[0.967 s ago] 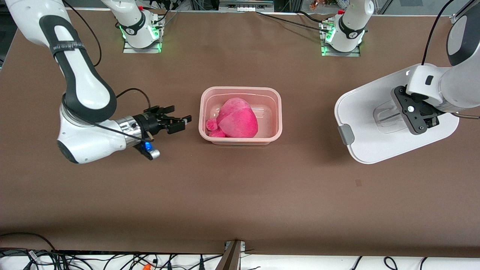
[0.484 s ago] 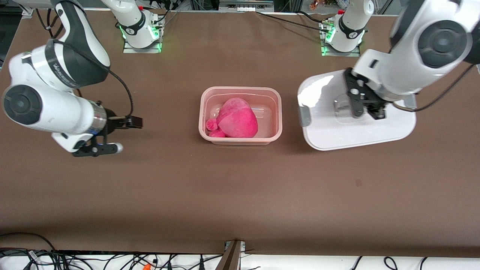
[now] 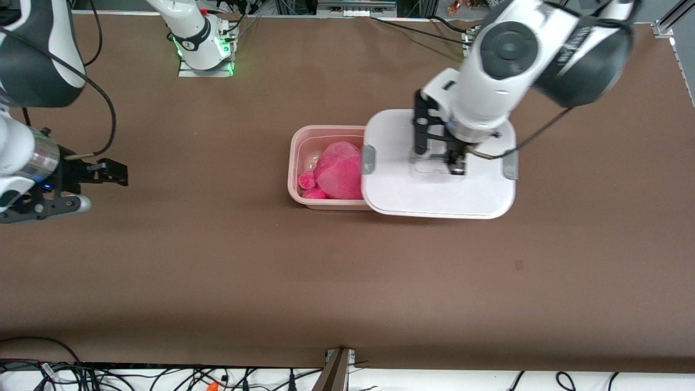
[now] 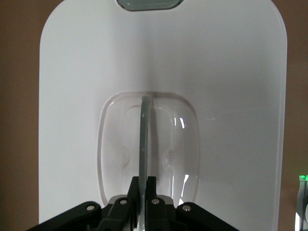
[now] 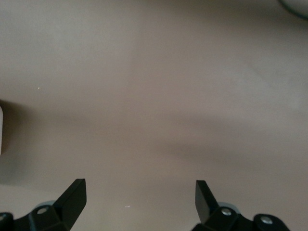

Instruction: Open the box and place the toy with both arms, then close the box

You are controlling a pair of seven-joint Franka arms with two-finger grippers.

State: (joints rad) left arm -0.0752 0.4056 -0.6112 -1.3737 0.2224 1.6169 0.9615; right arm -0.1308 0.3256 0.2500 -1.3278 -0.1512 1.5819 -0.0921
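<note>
Now the left hand [image 3: 442, 157] pinches the smooth white lid [image 3: 434, 190]; the right hand [image 5: 139, 199] gapes empty.

Translucent pale pink plastic tub [image 3: 297, 163]: smooth, slightly glossy walls. Flat white plastic lid [image 3: 412, 190]: smooth, satin, with clear glossy recessed handle [image 4: 144, 139] and matt grey clips [image 3: 368, 159]. Round bright pink plush toy [image 3: 336, 171]: soft, napped cloth. Brown table surface [image 3: 347, 282]: matt, even.
</note>
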